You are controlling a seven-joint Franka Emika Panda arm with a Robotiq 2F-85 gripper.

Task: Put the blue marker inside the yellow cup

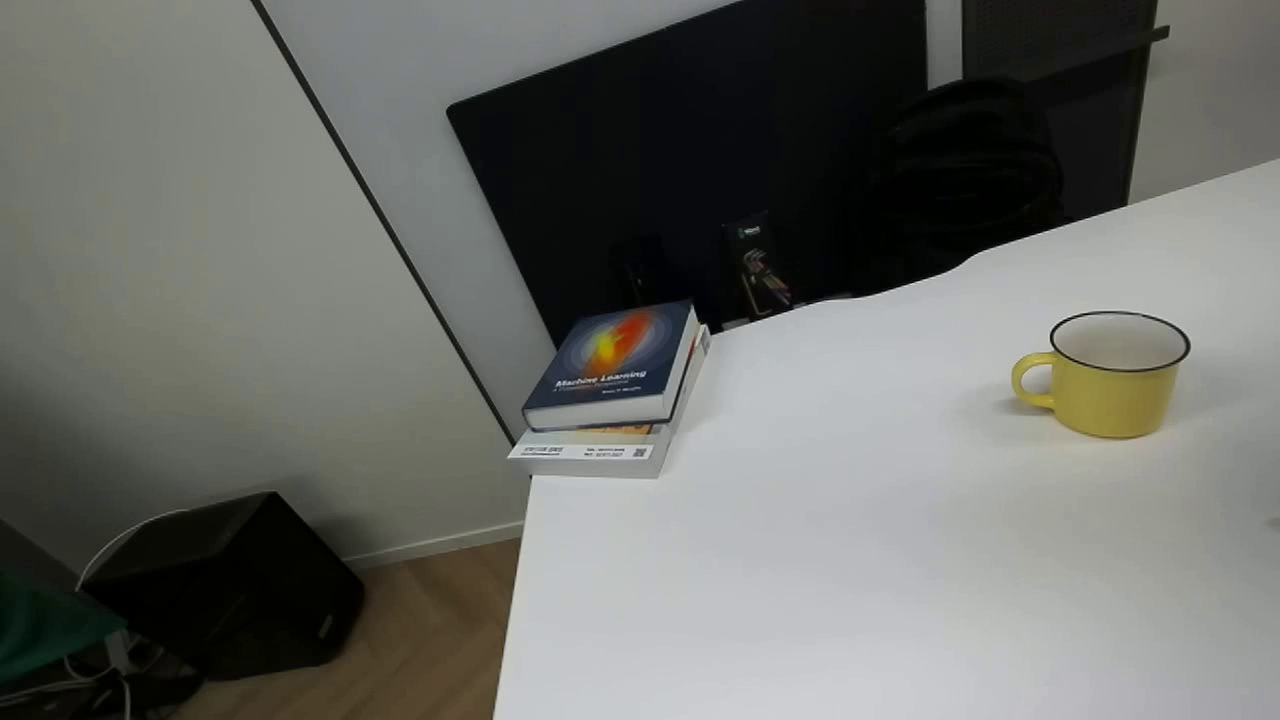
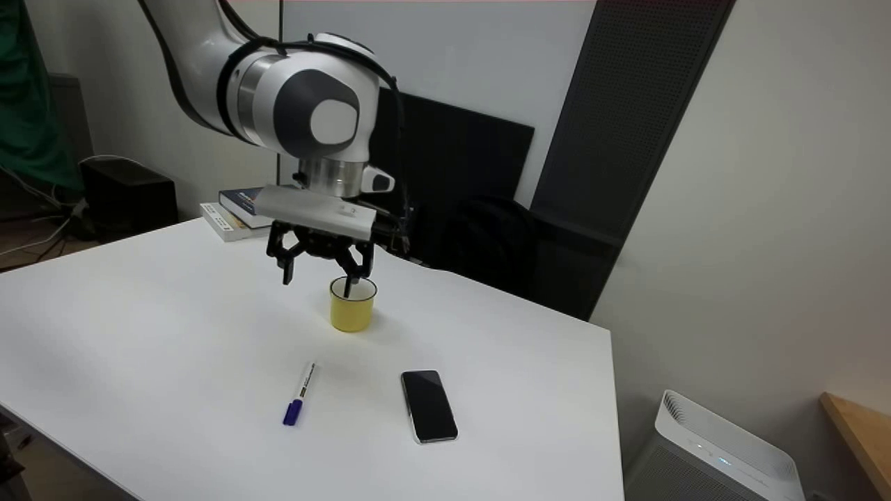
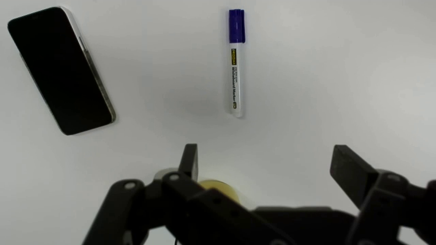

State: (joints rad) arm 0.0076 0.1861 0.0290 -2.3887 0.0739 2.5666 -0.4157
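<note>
The blue marker, white-bodied with a blue cap, lies on the white table in an exterior view (image 2: 301,394) and in the wrist view (image 3: 236,63). The small yellow cup stands upright in both exterior views (image 1: 1115,400) (image 2: 351,315); its handle shows in one of them. In the wrist view the cup (image 3: 221,189) is mostly hidden behind a finger. My gripper (image 2: 317,281) is open and empty above the table; one fingertip overlaps the cup's opening in that view. In the wrist view the gripper (image 3: 265,146) has its fingers wide apart, with the marker beyond the fingertips.
A black phone (image 2: 429,406) lies beside the marker and also shows in the wrist view (image 3: 63,71). Stacked books (image 1: 615,365) sit at a corner of the white table (image 1: 800,560). A dark backpack (image 1: 965,170) is behind the table's edge.
</note>
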